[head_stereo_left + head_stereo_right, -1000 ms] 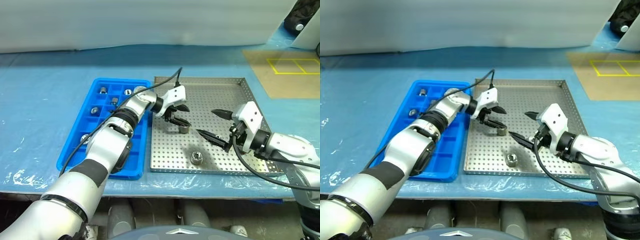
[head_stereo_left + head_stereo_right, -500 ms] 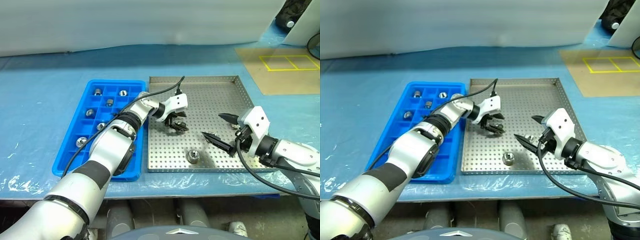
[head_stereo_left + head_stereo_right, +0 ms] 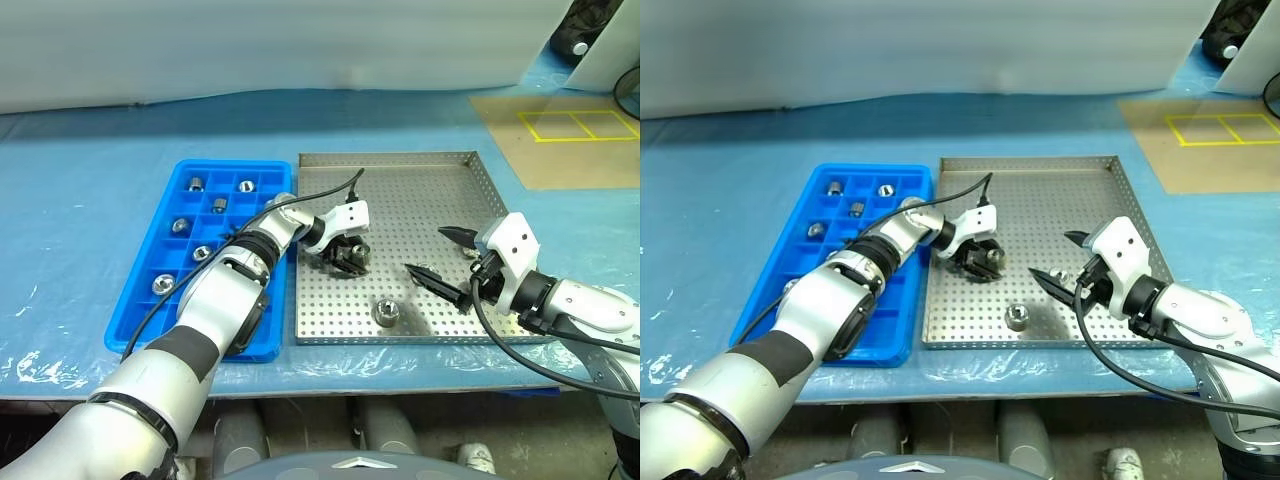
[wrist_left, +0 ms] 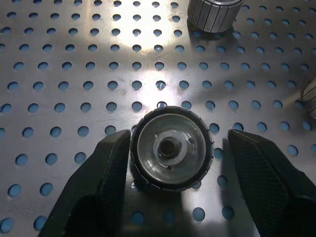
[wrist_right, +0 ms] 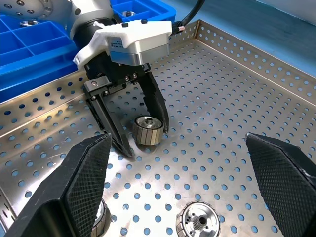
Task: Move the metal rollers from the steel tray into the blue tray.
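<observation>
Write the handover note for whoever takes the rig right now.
Left gripper: open, fingers straddling one roller standing on the steel tray, not yet closed on it.
Right gripper: open, empty, hovering over the steel tray.
Done: several rollers already sit in compartments of the blue tray.
Left: grip and move the straddled roller, then another roller near the tray's front edge, and others seen near the right gripper.

We seem to be in a workshop or robotics test lab: the desk wears a taped-down pale blue plastic sheet, a perforated steel tray and a blue tray for sorting parts sit on it, and yellow tape squares mark a brown board by its far right corner.
</observation>
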`<state>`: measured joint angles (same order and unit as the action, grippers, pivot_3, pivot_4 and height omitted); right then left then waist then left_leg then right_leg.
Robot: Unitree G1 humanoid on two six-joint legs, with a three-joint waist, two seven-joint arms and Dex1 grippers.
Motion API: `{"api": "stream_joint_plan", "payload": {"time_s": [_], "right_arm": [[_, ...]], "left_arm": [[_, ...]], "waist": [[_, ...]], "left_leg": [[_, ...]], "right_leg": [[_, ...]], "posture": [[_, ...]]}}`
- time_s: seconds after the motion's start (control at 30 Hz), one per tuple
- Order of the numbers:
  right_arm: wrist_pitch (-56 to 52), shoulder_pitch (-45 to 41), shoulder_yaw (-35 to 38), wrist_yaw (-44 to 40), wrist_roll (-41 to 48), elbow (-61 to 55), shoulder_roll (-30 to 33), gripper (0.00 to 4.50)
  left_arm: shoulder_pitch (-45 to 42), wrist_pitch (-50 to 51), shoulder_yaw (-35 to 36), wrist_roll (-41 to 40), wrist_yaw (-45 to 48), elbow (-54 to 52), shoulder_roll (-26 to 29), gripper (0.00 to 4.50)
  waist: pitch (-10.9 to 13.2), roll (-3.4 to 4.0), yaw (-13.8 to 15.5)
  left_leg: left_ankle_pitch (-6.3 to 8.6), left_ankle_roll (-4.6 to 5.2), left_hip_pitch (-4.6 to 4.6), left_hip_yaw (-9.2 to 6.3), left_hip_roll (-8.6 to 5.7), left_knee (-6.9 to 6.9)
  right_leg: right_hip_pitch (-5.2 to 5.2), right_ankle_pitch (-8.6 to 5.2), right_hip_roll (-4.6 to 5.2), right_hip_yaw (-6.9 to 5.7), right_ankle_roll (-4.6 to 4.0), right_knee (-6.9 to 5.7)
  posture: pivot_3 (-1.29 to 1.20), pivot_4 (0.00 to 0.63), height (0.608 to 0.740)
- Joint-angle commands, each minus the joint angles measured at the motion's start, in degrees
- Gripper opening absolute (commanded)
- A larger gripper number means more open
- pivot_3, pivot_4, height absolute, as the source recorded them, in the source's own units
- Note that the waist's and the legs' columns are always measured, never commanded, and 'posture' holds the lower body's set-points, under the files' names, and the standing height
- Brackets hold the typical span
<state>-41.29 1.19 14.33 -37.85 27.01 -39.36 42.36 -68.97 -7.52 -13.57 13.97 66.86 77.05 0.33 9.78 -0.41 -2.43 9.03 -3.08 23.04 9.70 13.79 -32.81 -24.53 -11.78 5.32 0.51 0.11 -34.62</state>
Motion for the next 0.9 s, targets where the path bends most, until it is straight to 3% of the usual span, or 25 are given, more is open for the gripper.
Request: {"api": "stream_joint_plan", "payload": {"time_s": [0.03,0.13,0.3,0.4,0.7,0.9], "right_arm": [[1.26,0.03,0.29,0.17,-0.16,-1.9,0.85,4.5],[1.38,-0.34,0.03,0.16,-0.25,-1.59,0.95,4.5],[1.91,-1.26,-0.78,0.0,-0.47,-0.6,1.06,4.5],[2.39,-2.07,-1.48,-0.13,-0.58,0.14,1.11,4.5],[4.37,-5.29,-4.44,-1.71,-1.47,3.33,1.08,4.5],[6.77,-9.32,-8.12,-3.94,-2.35,7.66,0.46,4.5]], "left_arm": [[0.29,-0.09,0.97,-0.22,-1.45,-0.39,-0.06,3.15],[0.12,0.77,1.2,-0.26,-1.53,-0.3,0.15,2.47],[-0.15,0.38,2.39,-1.36,-0.55,-0.57,0.57,2.47],[-0.28,0.56,2.31,-0.93,-1.06,-0.61,1.03,1.92],[-2.21,0.68,6.75,-4.29,-2.27,-1.57,3.72,1.92],[-6.87,0.69,13.44,-10.47,3.76,-4.69,12.34,1.92]], "waist": [[0.0,0.0,0.0],[0.0,0.0,-0.01],[0.0,0.0,-0.01],[0.0,0.0,0.0],[0.0,0.0,0.1],[0.04,-0.04,0.18]], "left_leg": [[0.0,0.0,0.0,0.0,0.0,0.0],[0.0,0.0,0.0,0.0,0.0,0.0],[0.01,0.01,0.01,0.01,0.0,0.01],[0.01,0.01,0.01,0.01,0.0,0.02],[0.02,0.02,0.04,0.02,-0.01,0.05],[-0.01,-0.03,0.06,0.02,0.0,0.07]], "right_leg": [[0.0,0.0,0.0,0.0,0.0,0.0],[0.0,0.0,0.0,0.01,0.0,0.0],[0.0,0.0,0.0,0.01,0.0,0.03],[-0.01,0.0,0.0,0.0,0.01,0.02],[-0.03,0.0,0.0,0.0,0.0,0.06],[-0.18,0.0,-0.02,0.05,0.0,-0.06]], "posture": [[-0.61,0.15,0.74],[-0.61,0.15,0.74],[-0.58,0.15,0.74],[-0.57,0.15,0.74],[-0.51,0.15,0.74],[-0.42,0.15,0.74]]}}
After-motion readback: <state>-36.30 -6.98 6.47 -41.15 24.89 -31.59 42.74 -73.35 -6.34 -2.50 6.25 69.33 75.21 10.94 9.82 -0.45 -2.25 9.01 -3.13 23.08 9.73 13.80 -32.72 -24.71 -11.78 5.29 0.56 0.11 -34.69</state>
